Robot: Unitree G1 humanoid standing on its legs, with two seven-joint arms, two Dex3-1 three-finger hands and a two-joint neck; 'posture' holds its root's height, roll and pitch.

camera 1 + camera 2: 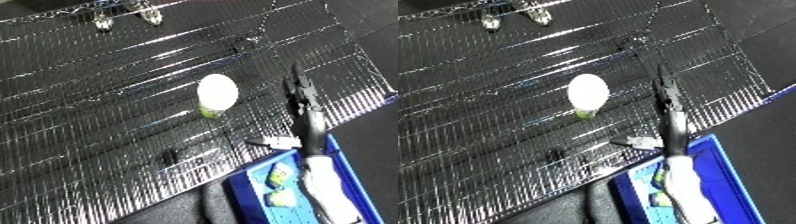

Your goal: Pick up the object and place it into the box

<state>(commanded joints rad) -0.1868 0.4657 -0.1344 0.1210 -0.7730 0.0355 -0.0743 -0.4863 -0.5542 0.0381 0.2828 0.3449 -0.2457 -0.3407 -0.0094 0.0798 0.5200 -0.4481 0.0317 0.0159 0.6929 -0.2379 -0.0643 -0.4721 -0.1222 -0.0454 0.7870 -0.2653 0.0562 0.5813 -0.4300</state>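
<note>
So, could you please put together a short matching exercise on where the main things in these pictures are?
Things:
1. white-topped object
2. blue bin
3. right hand
4. metal clips

Places:
a. lower right corner
b. top left, at the mesh's far edge
c. middle of the wire mesh
d. stretched out just right of the object, apart from it

Pairs: 1-c, 2-a, 3-d, 4-b

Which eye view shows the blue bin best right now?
The left eye view: the blue plastic bin shows both side walls and small yellow-green items inside. In the right eye view, the white forearm covers more of its interior and fewer contents show.
</note>
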